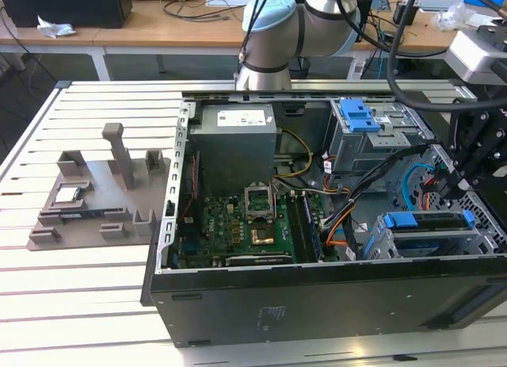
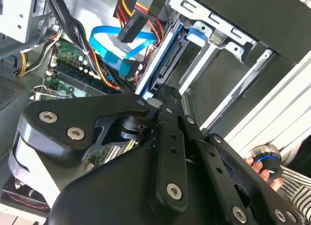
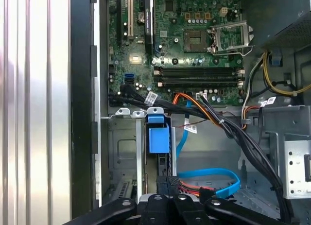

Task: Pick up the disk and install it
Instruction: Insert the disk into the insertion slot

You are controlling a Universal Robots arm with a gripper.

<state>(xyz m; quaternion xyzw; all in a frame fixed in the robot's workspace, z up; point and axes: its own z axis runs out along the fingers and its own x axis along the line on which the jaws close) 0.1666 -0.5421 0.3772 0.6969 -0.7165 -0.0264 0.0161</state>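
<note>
The disk [image 1: 428,223] stands on edge in the drive bay at the exterior view's right end of the open computer case [image 1: 317,300], its blue rail along the top. In the first wrist view its thin edge [image 3: 164,164] runs below a blue latch [image 3: 158,135]. The second wrist view shows the disk [image 2: 167,60] between silver bay walls. My gripper [image 1: 458,191] hangs over the disk's right end. Its black fingers meet at that end, not pinched on the disk.
Blue data cables [image 3: 209,181] and black, orange and red wire bundles [image 3: 228,130] crowd the bay. The motherboard [image 1: 238,224] and power supply [image 1: 236,141] fill the case's left. A grey fixture tray [image 1: 95,200] lies on the slatted table. A hand [image 2: 265,167] holds a blue-ringed knob.
</note>
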